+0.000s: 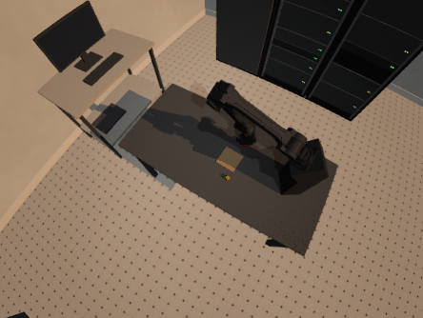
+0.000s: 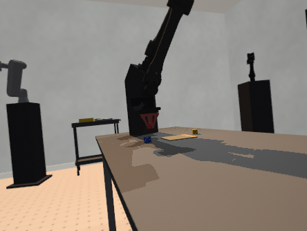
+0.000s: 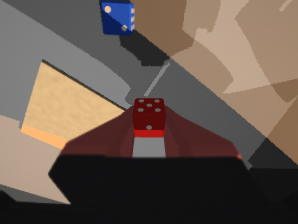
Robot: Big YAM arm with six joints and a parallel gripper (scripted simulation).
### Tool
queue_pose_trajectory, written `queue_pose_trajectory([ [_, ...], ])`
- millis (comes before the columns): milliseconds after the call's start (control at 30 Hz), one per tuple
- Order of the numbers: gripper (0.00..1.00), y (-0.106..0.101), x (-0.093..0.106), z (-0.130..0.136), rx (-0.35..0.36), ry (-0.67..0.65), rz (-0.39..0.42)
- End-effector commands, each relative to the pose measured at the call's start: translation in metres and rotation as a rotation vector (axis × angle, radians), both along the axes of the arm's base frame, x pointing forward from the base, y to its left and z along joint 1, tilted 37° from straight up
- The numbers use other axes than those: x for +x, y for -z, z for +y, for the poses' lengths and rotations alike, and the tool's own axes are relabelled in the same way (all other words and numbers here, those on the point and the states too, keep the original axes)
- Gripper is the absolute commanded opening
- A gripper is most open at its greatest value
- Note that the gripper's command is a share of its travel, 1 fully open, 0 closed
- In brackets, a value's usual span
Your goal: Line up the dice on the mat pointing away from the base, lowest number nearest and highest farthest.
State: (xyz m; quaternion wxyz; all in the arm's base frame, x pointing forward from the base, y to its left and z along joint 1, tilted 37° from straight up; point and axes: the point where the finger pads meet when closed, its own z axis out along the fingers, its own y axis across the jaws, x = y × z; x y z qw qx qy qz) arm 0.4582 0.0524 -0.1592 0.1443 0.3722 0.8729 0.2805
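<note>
My gripper [image 3: 149, 111] [image 2: 149, 124] [image 1: 245, 141] is shut on a red die [image 3: 149, 116] [image 2: 149, 126] and holds it above the table. A blue die [image 3: 118, 17] [image 2: 147, 140] lies on the table beyond the fingertips, off the mat. The tan mat [image 3: 65, 107] [image 2: 178, 137] [image 1: 230, 158] lies flat to the left in the wrist view, with nothing on it. A yellow die [image 1: 227, 177] [image 2: 195, 131] sits on the table past the mat's far edge from the gripper.
The dark table [image 1: 191, 157] [image 2: 207, 180] carries the arm's base [image 1: 305, 167]. A desk with a monitor [image 1: 71, 35] stands at the far left, server racks [image 1: 333, 48] at the back. A cart [image 2: 95, 138] and two pedestals stand off the table.
</note>
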Motion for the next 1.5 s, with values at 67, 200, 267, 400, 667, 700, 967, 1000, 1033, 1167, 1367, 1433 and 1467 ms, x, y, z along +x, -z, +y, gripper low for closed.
queue_pose_trajectory([
  [67, 0.20, -0.025, -0.014, -0.021, -0.010, 0.006, -0.004],
  [200, 0.20, -0.038, -0.021, -0.027, -0.010, 0.006, -0.006],
  [267, 0.20, -0.040, -0.022, -0.028, -0.011, 0.006, -0.006],
  [400, 0.20, -0.028, -0.027, -0.021, -0.009, -0.010, 0.015],
  [667, 0.20, -0.041, -0.020, -0.014, -0.001, -0.001, -0.004],
  [700, 0.20, -0.042, -0.021, -0.012, 0.001, 0.010, -0.001],
  [967, 0.20, -0.064, -0.033, 0.046, 0.139, 0.249, 0.108],
  [1000, 0.20, -0.067, -0.035, 0.052, 0.156, 0.277, 0.121],
  [1033, 0.20, -0.068, -0.036, 0.056, 0.166, 0.294, 0.129],
  [1167, 0.20, -0.074, -0.042, 0.072, 0.207, 0.362, 0.162],
  [1367, 0.20, -0.081, -0.053, 0.093, 0.266, 0.459, 0.211],
  [1433, 0.20, -0.071, -0.053, 0.093, 0.257, 0.464, 0.231],
  [1467, 0.20, -0.071, -0.048, 0.082, 0.261, 0.490, 0.226],
])
